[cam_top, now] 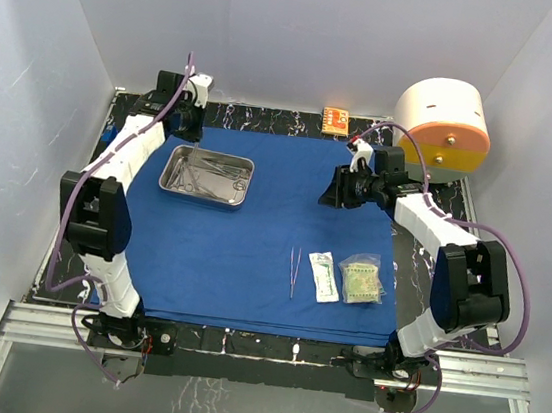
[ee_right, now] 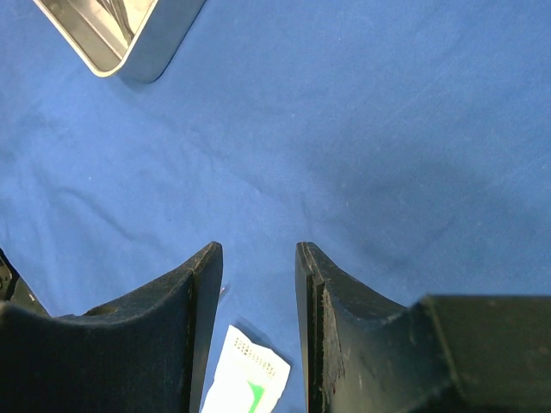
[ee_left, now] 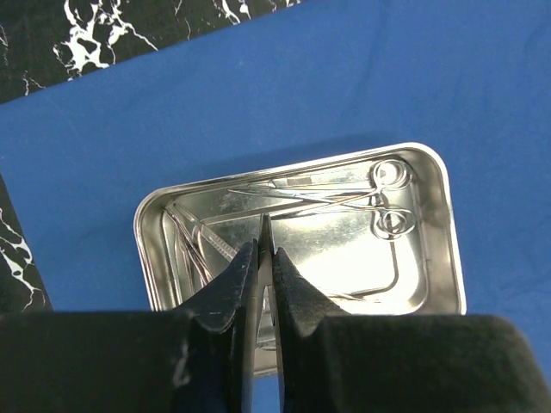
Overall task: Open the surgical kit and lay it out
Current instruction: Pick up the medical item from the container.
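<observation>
A: So, from above?
B: The shiny rectangular steel tray (cam_top: 201, 197) rests on royal-blue cloth (cam_top: 251, 244). Left wrist: my left gripper (ee_left: 266, 249) is closed on a steel instrument (ee_left: 344, 200), holding it. Right wrist: my right gripper (ee_right: 258, 258) stands apart, empty.

I'm seeing robotics lab test cell. White panel walls (cam_top: 62, 59) box in worktop (cam_top: 266, 120) on three sides. Worktop black, marbled, blue cloth (cam_top: 250, 254) spread flat across it. Aluminium rail (cam_top: 40, 324) along near edge, left arm (cam_top: 115, 207) and right arm (cam_top: 449, 278) bolted there side by side. Purple cables (cam_top: 526, 298) loop loose off both arms.
</observation>
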Robot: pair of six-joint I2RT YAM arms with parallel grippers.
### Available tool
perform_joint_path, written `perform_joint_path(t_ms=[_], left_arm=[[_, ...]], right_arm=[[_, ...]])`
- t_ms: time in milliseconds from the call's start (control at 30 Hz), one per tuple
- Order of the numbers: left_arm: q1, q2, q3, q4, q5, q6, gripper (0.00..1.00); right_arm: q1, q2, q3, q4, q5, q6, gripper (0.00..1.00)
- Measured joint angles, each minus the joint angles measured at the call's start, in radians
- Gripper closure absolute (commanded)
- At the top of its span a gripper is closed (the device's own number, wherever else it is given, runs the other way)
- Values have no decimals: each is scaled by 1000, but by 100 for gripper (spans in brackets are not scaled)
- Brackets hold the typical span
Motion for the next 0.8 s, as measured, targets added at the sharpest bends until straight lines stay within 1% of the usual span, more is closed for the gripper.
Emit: perform_joint_path(t_ms=[133,267,433,633,800], left_arm=[[-14,-60,-14,-6,-5,-27,100],[-51,-116,-37,-13,-20,-55,100],[-142,-232,-126,-16,-56,-94,100],[-262,-357,-246,-14,-63,-139,100],[-314,-431,-348,-4,-59,-172,100]], right_arm=[[-1,-21,0,0,2,-13,62],[-3,-29,0,0,5,-26,63],[-6,-29,0,-24,27,-71,62],[-14,-51,0,-36,89,-152,62],[-34,-92,-14,-34,140,-202,61]])
